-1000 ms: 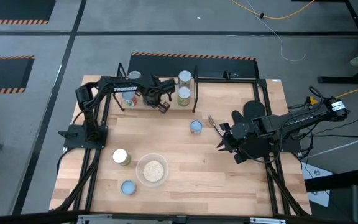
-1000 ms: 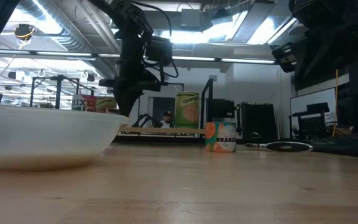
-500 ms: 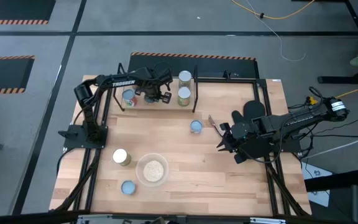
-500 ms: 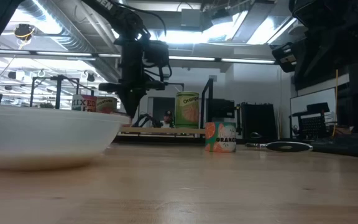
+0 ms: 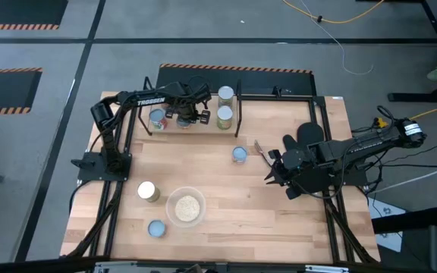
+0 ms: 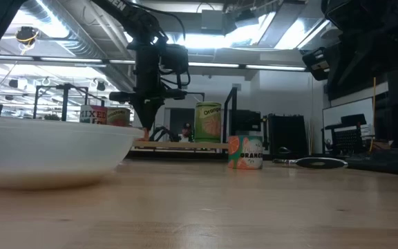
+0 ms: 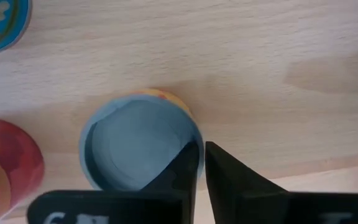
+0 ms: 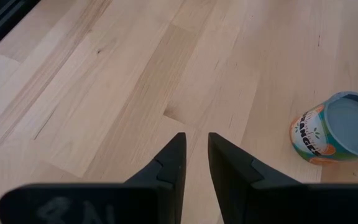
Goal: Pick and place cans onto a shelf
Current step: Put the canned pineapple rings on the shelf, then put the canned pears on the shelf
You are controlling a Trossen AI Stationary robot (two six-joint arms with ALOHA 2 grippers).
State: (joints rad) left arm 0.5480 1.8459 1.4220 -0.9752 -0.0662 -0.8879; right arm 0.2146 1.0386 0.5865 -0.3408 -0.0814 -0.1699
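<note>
My left gripper (image 5: 190,117) reaches over the low wooden shelf (image 5: 207,125) at the table's far edge. It is shut on a can with a pale blue top (image 7: 135,149), which also shows in the high view (image 5: 183,120). A red can (image 7: 8,158) stands close beside it. Two more cans (image 5: 225,95) (image 5: 224,116) stand at the shelf's right end. My right gripper (image 5: 268,168) waits over the table's right part, fingers close together and empty. A pale-blue-topped can with an orange label (image 8: 337,130) stands ahead of it. My left gripper pinches the can's rim (image 7: 194,144) on one side, one finger (image 7: 188,171) over the top inside the rim and the other (image 7: 225,177) outside the wall. The fingers point down from above. The can is upright on or just above the shelf board (image 7: 260,74).
A clear bowl of pale grain (image 5: 186,206) stands near the front, with a can (image 5: 149,191) to its left and another (image 5: 156,228) toward the near edge. A can (image 5: 239,155) stands mid-table. Black shelf posts (image 5: 239,98) rise at the shelf's right end.
My left gripper has hardly moved and is still over the shelf board, at about the same height. The pale-blue-topped can still stands beside the red can.
</note>
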